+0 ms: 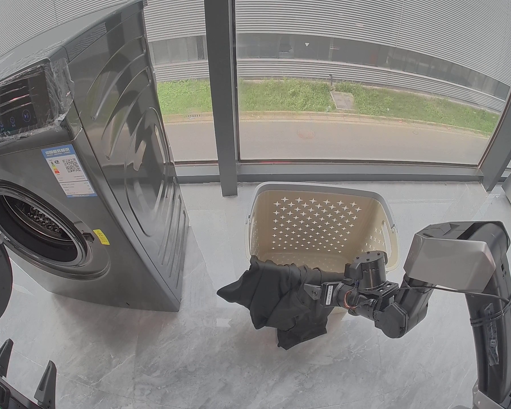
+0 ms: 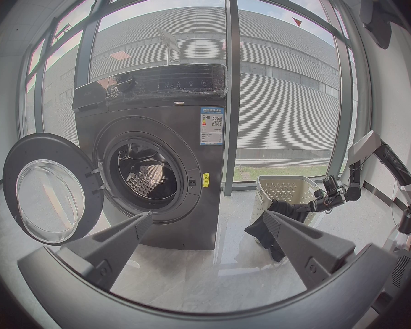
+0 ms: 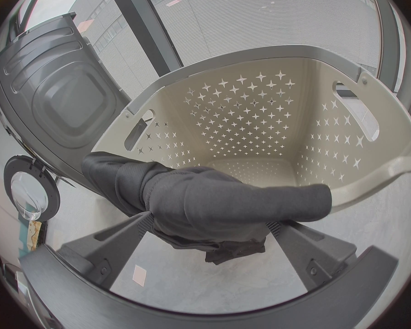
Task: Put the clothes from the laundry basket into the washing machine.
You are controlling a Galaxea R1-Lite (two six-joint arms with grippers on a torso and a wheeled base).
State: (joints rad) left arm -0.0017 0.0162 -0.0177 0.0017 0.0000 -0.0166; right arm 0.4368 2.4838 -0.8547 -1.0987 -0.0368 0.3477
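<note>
Clothes item: one dark garment (image 1: 278, 302), between the fingers of the right pincer (image 1: 312, 292). The right pincer is open around a bunched fold of the fabric. In the right wrist view the dark garment (image 3: 214, 197) lies between both fingers (image 3: 306, 252) and covers the right fingertip.

The dark garment is draped over the near rim of the laundry basket (image 1: 318, 187), on the corner closest to the washing machine (image 1: 125, 160). Part of the fabric rests against that rim. The remainder hangs outside the basket toward the floor (image 1: 181, 359). Contact between the lowest fold and the floor cannot be determined.

The laundry basket is cream-coloured, with star-shaped perforations and a cut-out handle in each side wall. It stands on the floor in front of the window (image 1: 352, 86), to the right of the washing machine and apart from it.

The left pincer (image 1: 25, 370) is released, with its fingers spread apart. It sits low on the robot's left, well apart from the dark garment, and faces the front of the washing machine.

The washing machine door (image 2: 50, 188) is swung fully open to the left. The drum opening (image 2: 144, 174) is exposed.
</note>
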